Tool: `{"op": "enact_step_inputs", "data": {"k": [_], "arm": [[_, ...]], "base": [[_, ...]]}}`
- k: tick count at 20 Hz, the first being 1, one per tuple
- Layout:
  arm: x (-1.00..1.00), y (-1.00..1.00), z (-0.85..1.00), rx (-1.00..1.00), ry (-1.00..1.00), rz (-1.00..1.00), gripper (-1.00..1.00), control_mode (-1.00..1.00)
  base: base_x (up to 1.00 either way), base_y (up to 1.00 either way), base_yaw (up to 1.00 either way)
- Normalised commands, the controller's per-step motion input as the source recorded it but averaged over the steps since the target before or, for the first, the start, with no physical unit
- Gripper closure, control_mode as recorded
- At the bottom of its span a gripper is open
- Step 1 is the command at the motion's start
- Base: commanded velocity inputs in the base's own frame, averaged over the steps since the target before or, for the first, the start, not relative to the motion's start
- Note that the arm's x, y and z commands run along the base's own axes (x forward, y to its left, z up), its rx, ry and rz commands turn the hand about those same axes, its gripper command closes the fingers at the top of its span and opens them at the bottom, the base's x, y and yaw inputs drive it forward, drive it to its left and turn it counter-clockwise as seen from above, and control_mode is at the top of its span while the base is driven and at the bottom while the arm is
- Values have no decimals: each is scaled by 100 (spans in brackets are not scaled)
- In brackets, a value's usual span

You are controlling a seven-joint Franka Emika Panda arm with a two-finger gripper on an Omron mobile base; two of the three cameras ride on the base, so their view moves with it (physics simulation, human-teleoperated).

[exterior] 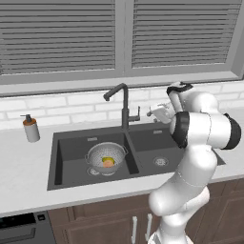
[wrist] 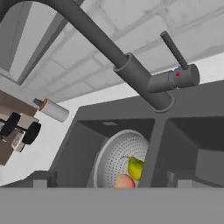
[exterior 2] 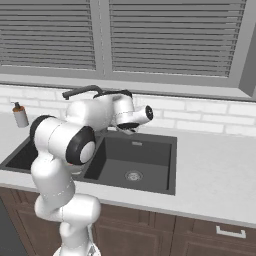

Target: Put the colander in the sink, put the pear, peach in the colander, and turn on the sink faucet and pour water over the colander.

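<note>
The dark double sink (exterior: 143, 138) holds the silvery colander (exterior: 106, 156) in its left basin. Inside the colander lie the orange peach (exterior: 109, 163) and the yellow-green pear (wrist: 135, 167), side by side. The gooseneck faucet (exterior: 125, 107) stands behind the divider, and its spout reaches out over the left basin. No blue stream falls from it. My gripper (exterior: 151, 113) hovers just right of the faucet's side lever (exterior: 138, 114), apart from it. In the hand view the gripper (wrist: 109, 183) is open with nothing held, and the lever (wrist: 175, 50) sticks up at the upper right.
A soap pump bottle (exterior: 31, 128) stands on the counter left of the sink. White brick wall and shuttered windows run behind the faucet. The right basin (exterior 2: 145, 155) holds only its steel drain (exterior 2: 133, 175). Counter stretches to the right (exterior 2: 215, 170).
</note>
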Motion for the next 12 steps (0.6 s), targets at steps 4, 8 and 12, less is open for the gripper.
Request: {"op": "enact_step_inputs", "data": {"k": [4, 8, 12], "arm": [[48, 12, -9, 9, 0, 4, -100, -100], [40, 8, -25, 4, 0, 3, -100, -100], [34, 13, -26, 0, 0, 2, -100, -100]], "base": [[0, 0, 0], [0, 0, 0], [0, 0, 0]]}}
